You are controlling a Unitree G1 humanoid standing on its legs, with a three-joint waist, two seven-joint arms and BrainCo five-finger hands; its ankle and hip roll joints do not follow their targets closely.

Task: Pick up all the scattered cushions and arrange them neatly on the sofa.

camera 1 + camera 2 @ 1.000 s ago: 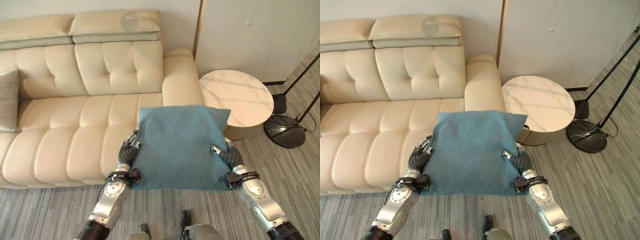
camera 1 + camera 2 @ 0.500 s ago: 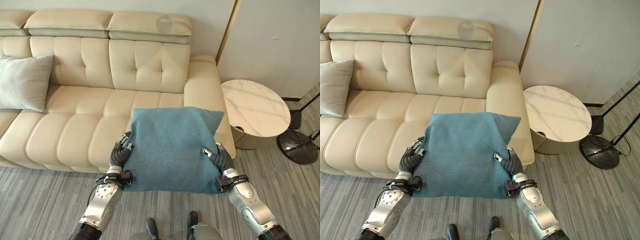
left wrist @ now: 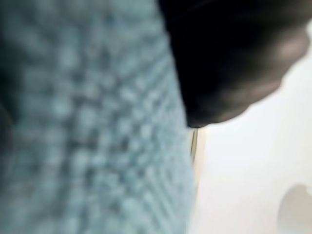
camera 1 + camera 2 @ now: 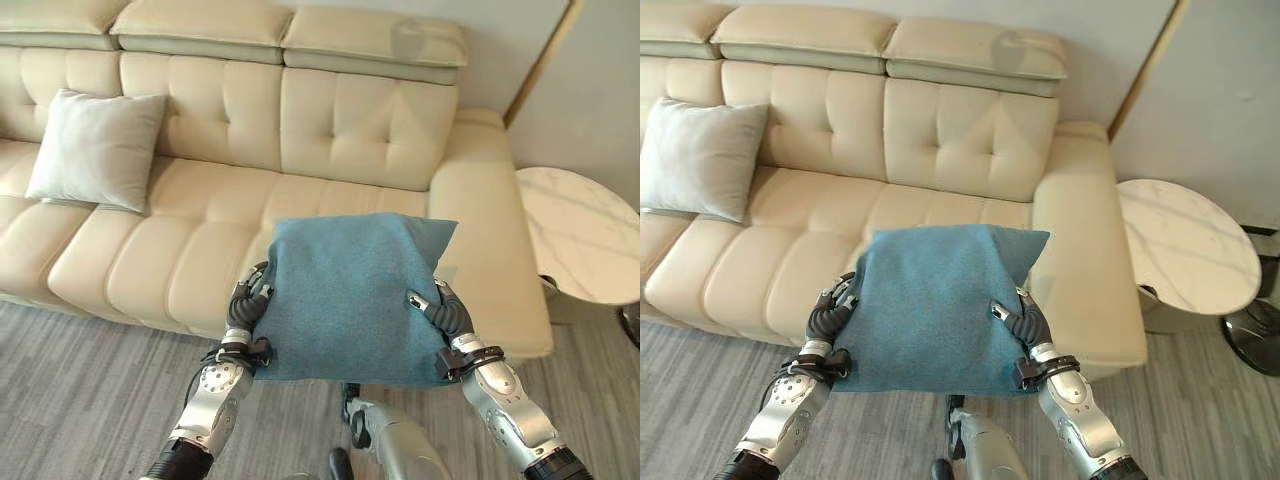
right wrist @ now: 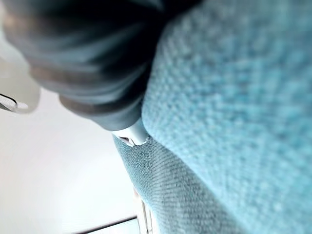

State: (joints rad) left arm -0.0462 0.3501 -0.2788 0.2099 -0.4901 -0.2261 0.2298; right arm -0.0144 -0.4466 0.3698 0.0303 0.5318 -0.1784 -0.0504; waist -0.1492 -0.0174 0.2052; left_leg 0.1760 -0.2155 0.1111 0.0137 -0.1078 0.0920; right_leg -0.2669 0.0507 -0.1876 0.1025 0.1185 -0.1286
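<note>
I hold the blue cushion (image 4: 350, 297) between left hand (image 4: 246, 305) and right hand (image 4: 440, 310), above the sofa (image 4: 300, 150) front. Both hands are gripping the fabric; can't tell how far the fingers are curled, mostly hidden by fabric. Grey cushion (image 4: 97, 148) leans on the sofa back.

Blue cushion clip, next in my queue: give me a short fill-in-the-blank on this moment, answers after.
1. The square blue fabric cushion is held between the left hand and the ____ hand.
2. A light grey cushion leans against the backrest of the cream leather ____.
3. The round marble-topped side table stands on the ____ beside the sofa's armrest.

Missing words: right; sofa; floor
</note>
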